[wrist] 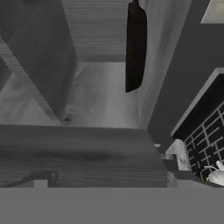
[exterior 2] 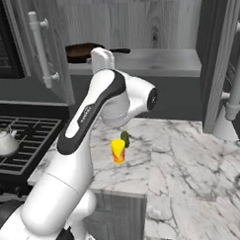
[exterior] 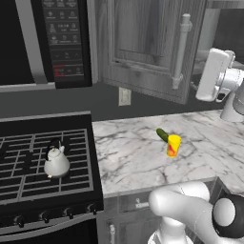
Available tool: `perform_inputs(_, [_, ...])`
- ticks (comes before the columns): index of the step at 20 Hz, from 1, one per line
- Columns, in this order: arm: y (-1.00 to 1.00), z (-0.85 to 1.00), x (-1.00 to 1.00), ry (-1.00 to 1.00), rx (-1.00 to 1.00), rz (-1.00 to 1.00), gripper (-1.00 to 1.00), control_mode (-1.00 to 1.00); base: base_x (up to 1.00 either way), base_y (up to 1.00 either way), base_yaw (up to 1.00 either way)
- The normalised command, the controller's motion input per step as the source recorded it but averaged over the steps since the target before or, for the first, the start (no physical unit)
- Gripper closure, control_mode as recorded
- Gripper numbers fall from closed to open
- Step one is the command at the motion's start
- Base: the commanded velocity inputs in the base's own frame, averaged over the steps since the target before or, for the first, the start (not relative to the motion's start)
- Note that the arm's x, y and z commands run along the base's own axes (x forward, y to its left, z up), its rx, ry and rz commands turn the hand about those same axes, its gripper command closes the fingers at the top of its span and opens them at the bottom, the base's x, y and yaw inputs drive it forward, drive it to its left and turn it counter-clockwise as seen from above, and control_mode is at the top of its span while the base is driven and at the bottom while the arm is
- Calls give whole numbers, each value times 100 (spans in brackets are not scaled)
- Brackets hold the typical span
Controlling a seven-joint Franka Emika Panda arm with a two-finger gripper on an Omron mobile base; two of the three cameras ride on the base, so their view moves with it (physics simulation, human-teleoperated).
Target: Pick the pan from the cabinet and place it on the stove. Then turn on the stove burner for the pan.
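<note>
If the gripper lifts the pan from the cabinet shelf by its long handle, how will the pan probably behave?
The pan looks rigid, so it should not bend. Its round body sits far from the thin handle, so it will probably tip body-down when held there. The smooth, thin handle may also twist between the fingers.

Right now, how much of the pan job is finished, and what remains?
Done: the cabinet door stands open, so the pan on its shelf is exposed. In hand: the arm is raised toward that shelf, and the hand view looks into the cabinet at the pan; nothing is gripped yet. Left: grasp the pan, set it on the stove, where a white kettle sits, then turn a knob.
</note>
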Motion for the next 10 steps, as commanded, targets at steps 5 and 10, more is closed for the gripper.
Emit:
perform_inputs(5, [50, 0, -2, 4, 0, 20, -100, -100, 0, 0, 0])
perform_inputs(10, [55, 0, -22, 0, 0, 20, -100, -100, 0, 0, 0])
